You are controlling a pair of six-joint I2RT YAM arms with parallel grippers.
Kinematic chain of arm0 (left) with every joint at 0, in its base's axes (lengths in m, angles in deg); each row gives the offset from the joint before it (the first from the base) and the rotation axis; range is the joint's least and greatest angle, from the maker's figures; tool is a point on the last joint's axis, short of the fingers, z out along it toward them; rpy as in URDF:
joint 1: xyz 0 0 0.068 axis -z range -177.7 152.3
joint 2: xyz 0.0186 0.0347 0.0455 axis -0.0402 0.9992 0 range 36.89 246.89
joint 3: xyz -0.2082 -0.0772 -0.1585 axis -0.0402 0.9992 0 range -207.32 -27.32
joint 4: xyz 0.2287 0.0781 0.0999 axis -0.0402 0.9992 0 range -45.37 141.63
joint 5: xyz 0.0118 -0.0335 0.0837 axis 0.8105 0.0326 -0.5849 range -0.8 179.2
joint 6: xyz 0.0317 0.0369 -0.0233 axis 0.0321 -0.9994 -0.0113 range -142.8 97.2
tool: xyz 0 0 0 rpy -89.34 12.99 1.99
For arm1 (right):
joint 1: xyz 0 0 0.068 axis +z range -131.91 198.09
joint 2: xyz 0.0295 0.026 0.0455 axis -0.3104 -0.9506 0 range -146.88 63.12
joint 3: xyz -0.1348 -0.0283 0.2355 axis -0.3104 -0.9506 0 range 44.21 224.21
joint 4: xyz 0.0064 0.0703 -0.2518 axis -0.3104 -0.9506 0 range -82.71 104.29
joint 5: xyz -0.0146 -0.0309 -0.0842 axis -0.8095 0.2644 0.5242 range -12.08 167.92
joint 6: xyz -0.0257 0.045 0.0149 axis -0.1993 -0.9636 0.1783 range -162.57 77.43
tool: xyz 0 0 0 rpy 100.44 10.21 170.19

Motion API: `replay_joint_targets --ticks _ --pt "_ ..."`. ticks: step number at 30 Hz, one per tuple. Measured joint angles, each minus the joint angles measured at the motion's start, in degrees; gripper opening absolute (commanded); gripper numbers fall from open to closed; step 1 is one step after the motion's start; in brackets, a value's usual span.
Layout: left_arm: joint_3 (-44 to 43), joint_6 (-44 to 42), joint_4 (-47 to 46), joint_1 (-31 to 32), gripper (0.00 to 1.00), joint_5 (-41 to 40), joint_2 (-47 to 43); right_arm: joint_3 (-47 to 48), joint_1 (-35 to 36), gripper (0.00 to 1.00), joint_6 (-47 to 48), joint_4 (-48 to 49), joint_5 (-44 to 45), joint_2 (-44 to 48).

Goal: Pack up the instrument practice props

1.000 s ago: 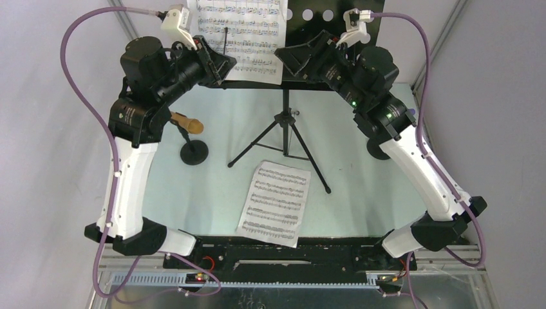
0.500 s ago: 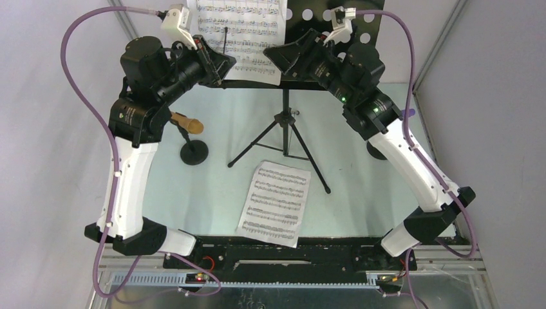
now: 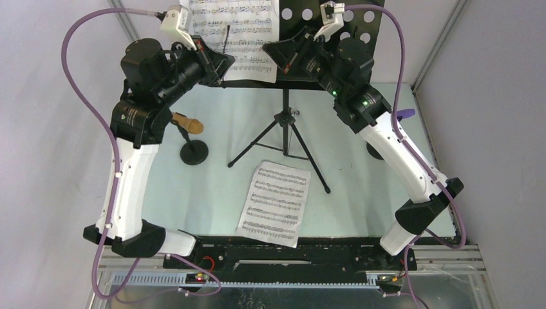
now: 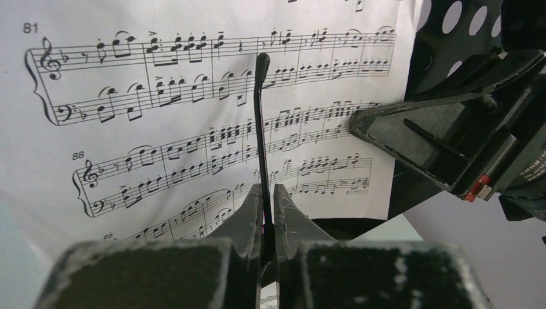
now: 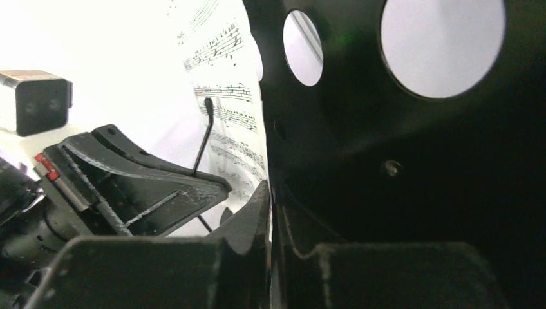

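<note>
Sheet-music page (image 3: pixel 248 26) stands on the music rack (image 5: pixel 451 193) at the far side; left hand (image 4: pixel 268 206) is pinched tight on the retainer wire (image 4: pixel 261 129), right hand (image 5: pixel 272 199) closing at the page's right edge. Best lift the wire clear, then draw the page out gently

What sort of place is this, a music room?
Probably a robotics test bench dressed as a music corner: the left arm and right arm are bolted to the edge of the table, with a music stand, a sheet-music page and a toy microphone on it.
</note>
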Motion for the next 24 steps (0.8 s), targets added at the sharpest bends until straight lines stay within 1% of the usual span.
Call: replay_joint_targets --ticks 1,2,9,11,13,15,20,22,24 --pt "0.85 0.0 -0.81 0.0 0.02 -0.02 -0.46 0.02 0.26 0.02 0.98 0.02 0.24 -0.07" --pt "1.62 0.0 -1.49 -0.04 0.02 0.0 -0.9 0.02 0.57 0.0 2.05 0.02 0.66 -0.07" --pt "6.34 0.07 -5.53 -0.09 0.0 -0.17 -3.89 -0.09 3.89 0.0 9.03 1.4 5.11 0.07" --pt "7.56 0.11 -6.69 -0.09 0.0 -0.44 -4.59 -1.73 5.01 0.0 10.73 1.99 7.39 1.11" --pt "9.16 0.17 -8.17 -0.11 0.0 -0.55 -5.44 -5.35 5.95 0.0 12.11 2.14 9.88 3.82" --pt "10.82 0.22 -9.55 -0.11 0.0 -0.68 -6.45 -11.02 6.86 0.0 13.07 4.28 12.7 7.74" --pt "13.51 0.22 -11.58 -0.2 0.0 -1.51 -8.66 -25.35 8.94 0.0 14.62 6.78 20.2 20.55" --pt "13.84 0.2 -11.61 -0.22 0.01 -1.6 -9.11 -29.62 9.7 0.0 14.84 7.15 22.71 25.73" --pt "14.03 0.2 -11.61 -0.22 0.03 -1.7 -9.38 -33.31 10.56 0.0 14.88 7.08 24.76 31.01"
